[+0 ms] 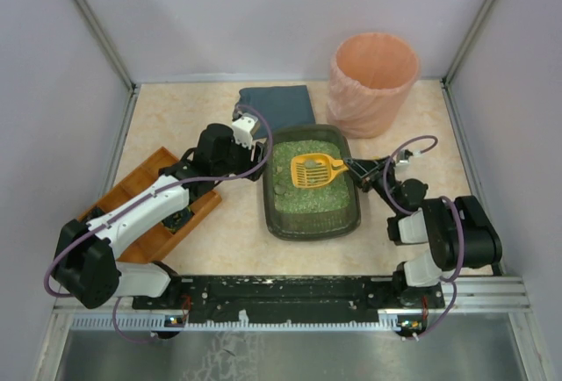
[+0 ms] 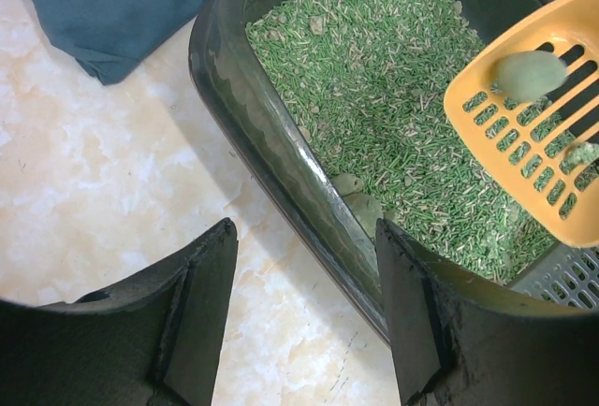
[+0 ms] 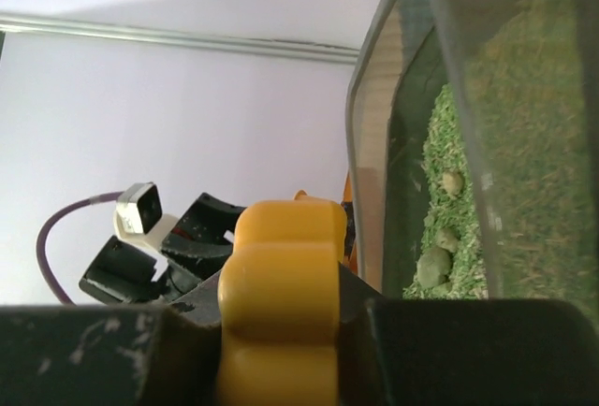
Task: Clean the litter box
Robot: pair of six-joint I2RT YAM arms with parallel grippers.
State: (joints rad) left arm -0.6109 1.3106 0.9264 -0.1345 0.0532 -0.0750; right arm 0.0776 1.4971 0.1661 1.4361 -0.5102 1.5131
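Two arms reach in from the near edge, one on each side of the litter box (image 1: 309, 233). Your right gripper (image 1: 362, 168) is clamped on the handle of the yellow scoop (image 1: 316, 170). The handle points right and the slotted blade sits over the green litter (image 1: 307, 203), with a greenish clump (image 2: 529, 74) lying in it. Your left gripper (image 2: 304, 235) holds nothing, its jaws parted to a middling width. The box's left rim runs between the fingers, one over the bare table (image 1: 237, 240) and the other on the box side.

The box sits mid-table between your grippers. Its long axis runs near to far, one short end facing the arm bases. A wooden tray (image 1: 145, 175) lies left, under your left arm. Just past the box's far end lie a blue cloth (image 1: 277, 100) and, to the right, a peach bin (image 1: 373, 87).
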